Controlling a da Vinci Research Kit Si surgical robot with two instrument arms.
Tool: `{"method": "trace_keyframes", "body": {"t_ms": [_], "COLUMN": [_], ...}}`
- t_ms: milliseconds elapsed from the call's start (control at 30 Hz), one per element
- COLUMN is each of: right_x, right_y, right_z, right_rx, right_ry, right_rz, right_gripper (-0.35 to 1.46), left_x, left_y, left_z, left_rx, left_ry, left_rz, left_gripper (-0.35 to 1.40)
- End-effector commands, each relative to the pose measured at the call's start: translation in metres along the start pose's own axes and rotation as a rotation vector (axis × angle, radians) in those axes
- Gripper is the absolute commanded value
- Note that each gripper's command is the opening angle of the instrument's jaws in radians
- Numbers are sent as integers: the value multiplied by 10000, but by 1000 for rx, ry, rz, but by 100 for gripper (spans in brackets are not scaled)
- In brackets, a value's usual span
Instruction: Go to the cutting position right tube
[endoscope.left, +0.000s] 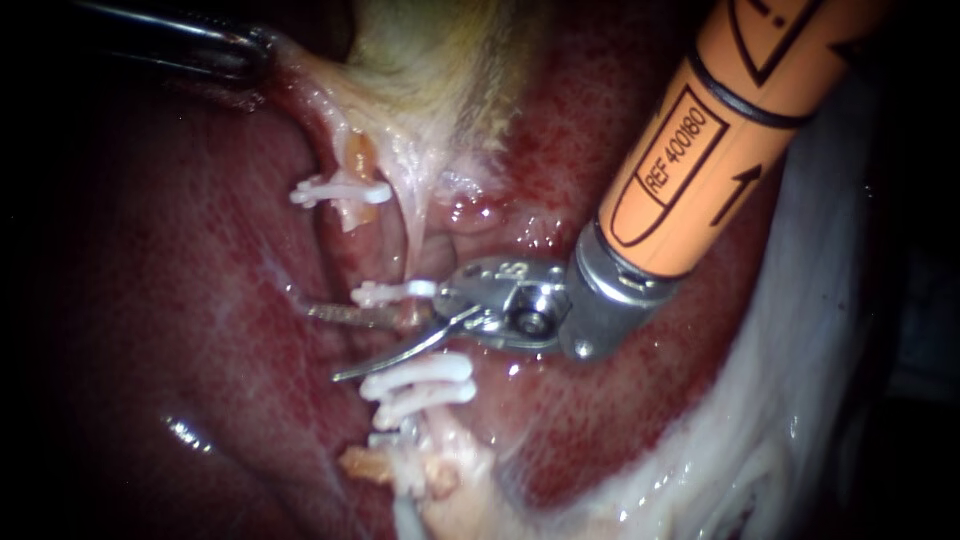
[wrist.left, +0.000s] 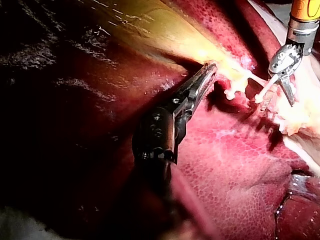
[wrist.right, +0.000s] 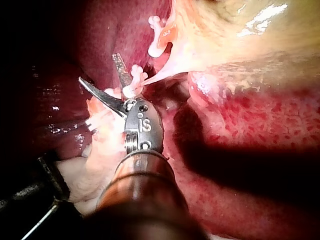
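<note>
Background: wet, dark red, mottled liver (endoscope.left: 170, 300) fills the field under both instruments. A band of white stringy tissue (endoscope.left: 800, 390) lies alongside the shaft of the right instrument (endoscope.left: 328, 345), on the side away from its jaws. Item, yellowish pale-skinned gallbladder (endoscope.left: 430, 70): its thin lower edge is pinched in the dark slender jaws of the left instrument (endoscope.left: 255, 48), which close on it from both sides. Item, right instrument: orange shaft, silver wrist, two thin blades standing apart with a clear gap, gripping nothing; one blade is curved, the other straight and ridged. Item, right tube (endoscope.left: 412, 245): a pale thin strand running from the gallbladder toward the blades' hinge and into the gap between the blades, close to the pivot; whether either blade touches it cannot be told. Item, single white plastic clip (endoscope.left: 392, 292): on this tube, just beside the straight blade, on its gallbladder side. Item, pair of white clips (endoscope.left: 420, 380): side by side on the same tube, just beside the curved blade, on the opposite side. Item, another white clip (endoscope.left: 340, 190): on a short tan stump off to the straight blade's side, between it and the left instrument's jaws, apart from both.
</note>
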Motion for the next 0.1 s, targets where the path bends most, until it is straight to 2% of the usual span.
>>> {"method": "trace_keyframes", "body": {"t_ms": [33, 100], "right_x": [0, -2], "right_y": [0, 1], "right_z": [0, 0], "right_rx": [-1, 0], "right_ry": [0, 2], "right_rz": [0, 5], "right_gripper": [125, 125], "left_x": [0, 0], "left_y": [0, 0], "left_z": [0, 0], "left_rx": [0, 0], "left_ry": [0, 0], "left_rz": [0, 0], "left_gripper": [-35, -35]}}
